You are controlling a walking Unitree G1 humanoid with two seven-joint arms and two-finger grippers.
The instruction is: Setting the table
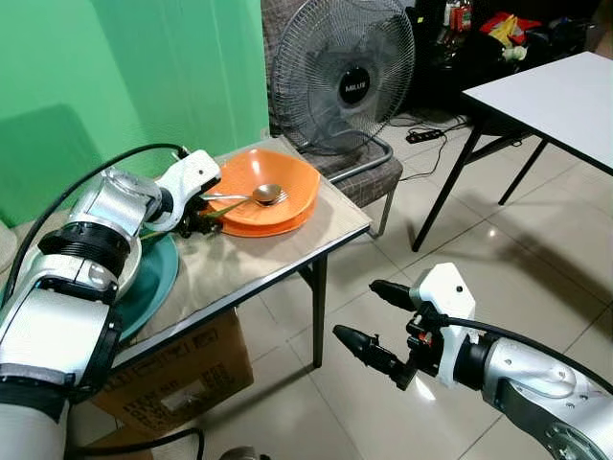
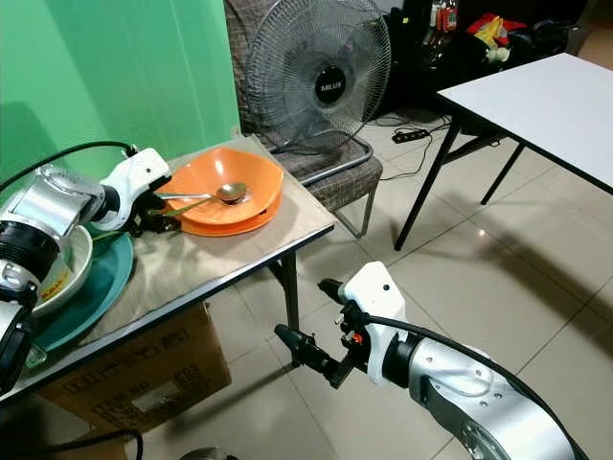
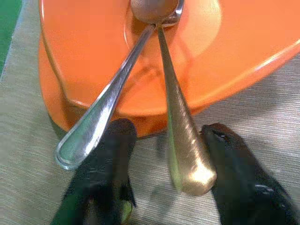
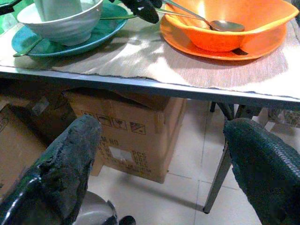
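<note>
An orange bowl (image 1: 287,182) sits on an orange plate (image 1: 251,228) at the far end of the small table (image 1: 249,268). A fork and a spoon lie in the bowl, a silver one (image 3: 98,117) and a gold one (image 3: 180,136), their handles sticking out over the rim. My left gripper (image 1: 206,225) is at the bowl's near side, open, its fingers (image 3: 110,159) on either side of the gold handle, which lies close to one finger. My right gripper (image 1: 354,309) hangs open in the air over the floor, beside and above the table edge, holding nothing.
A white bowl (image 4: 61,23) stands on a teal plate (image 4: 28,44) at the table's near left. A cardboard box (image 1: 182,379) sits under the table. A fan (image 1: 345,72) rests on a chair (image 1: 369,177) behind it. A white table (image 1: 565,96) stands to the right.
</note>
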